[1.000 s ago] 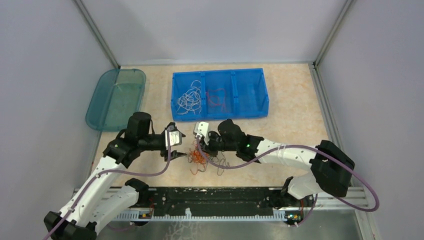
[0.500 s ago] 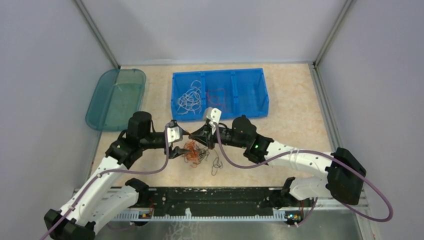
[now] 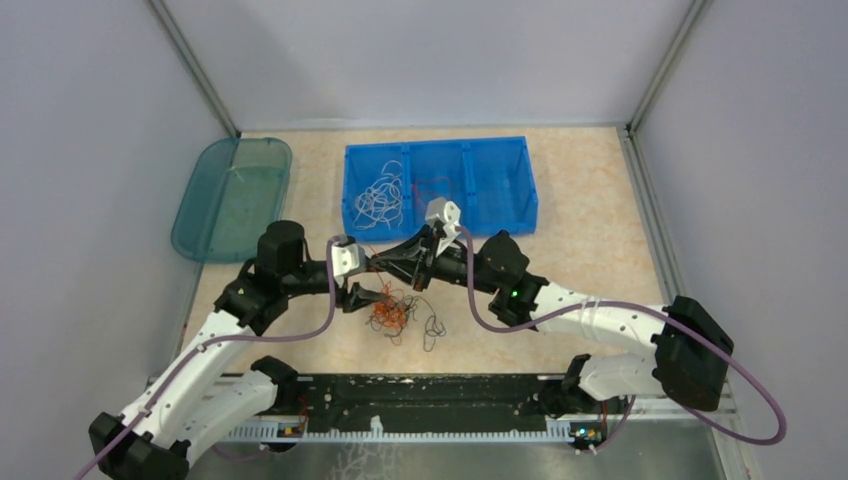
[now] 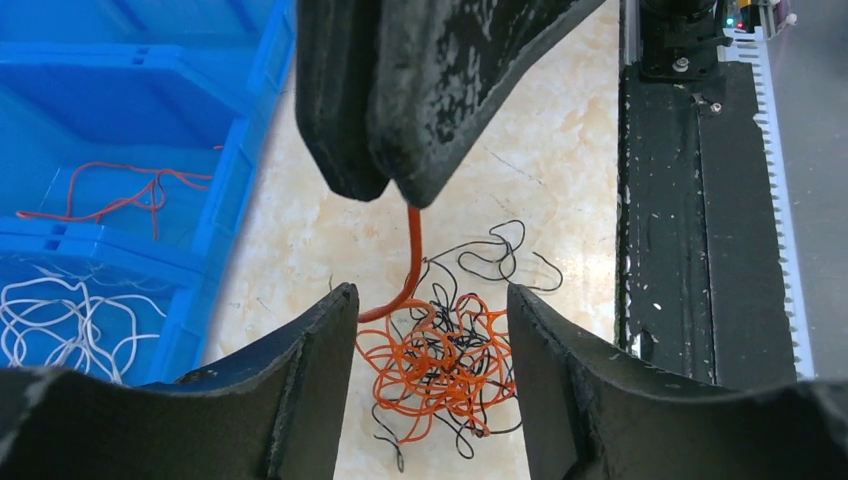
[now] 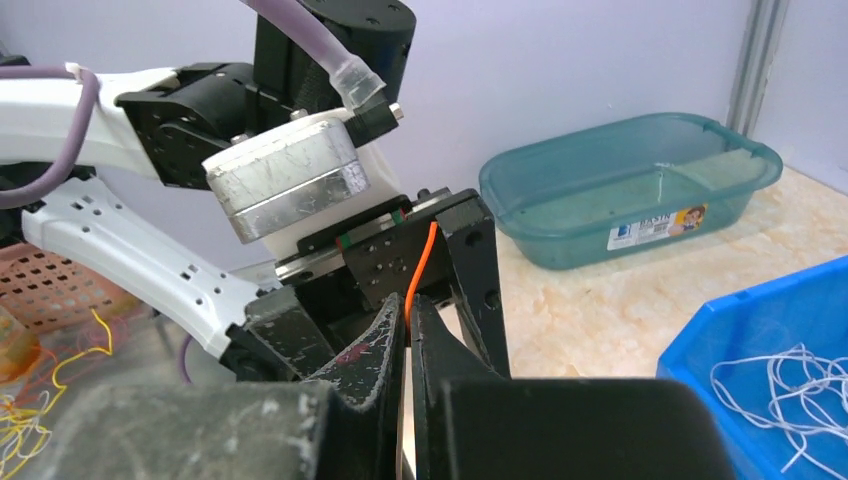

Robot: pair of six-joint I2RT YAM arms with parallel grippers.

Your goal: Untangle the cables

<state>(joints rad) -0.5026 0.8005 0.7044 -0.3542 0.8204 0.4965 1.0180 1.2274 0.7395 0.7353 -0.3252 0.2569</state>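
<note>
A clump of orange and black cables (image 3: 395, 312) lies on the table, and in the left wrist view the cables (image 4: 450, 365) sit just below and between my left fingers. My left gripper (image 3: 375, 293) (image 4: 430, 292) hovers over the clump, open, with nothing pinched. Just above it, my right gripper (image 3: 382, 263) (image 5: 408, 305) is shut on one orange cable strand (image 4: 413, 250) (image 5: 420, 270), which curves slackly down toward the clump. A single black loop (image 3: 433, 330) lies to the right of the clump.
A blue three-part bin (image 3: 500, 222) stands behind, with white cables (image 3: 378, 200) in its left part and red ones (image 3: 432, 190) in the middle. A teal tub (image 3: 232, 195) sits at the far left. A black rail (image 3: 440, 395) runs along the near edge.
My right gripper has lifted up and back toward the bin, drawing the orange strand out of the clump. The left gripper moved right over the clump and its jaws narrowed a little.
</note>
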